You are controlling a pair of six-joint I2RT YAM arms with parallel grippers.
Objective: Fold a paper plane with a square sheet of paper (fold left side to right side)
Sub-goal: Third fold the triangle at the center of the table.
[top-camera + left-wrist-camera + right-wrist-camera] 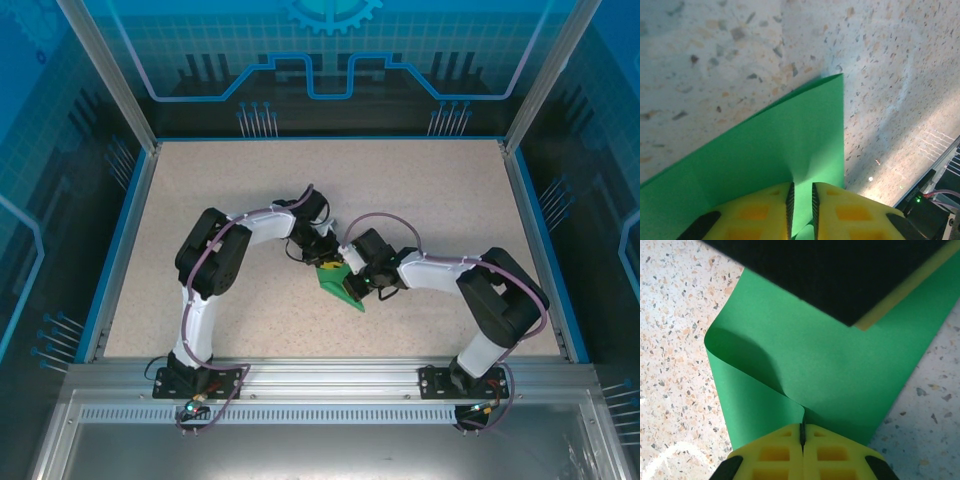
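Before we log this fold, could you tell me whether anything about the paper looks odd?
The green paper bulges into a rounded loop beside the right gripper that pinches it, instead of lying flat in a crease. No tears show.

My left arm (212, 262) rises from its base at the near edge, bends at a high elbow and reaches inward to the right. My right arm (498, 300) mirrors it, its forearm stretching left, so both wrists come close together at the middle. My left pincer (802, 186) points downward, its yellow fingers (760, 212) standing a narrow slit apart. My right pincer (802, 426) sits just beside it, the fingers (832, 452) pressed tight together with a raised fold of the square sheet of paper (815, 355) pinched between them
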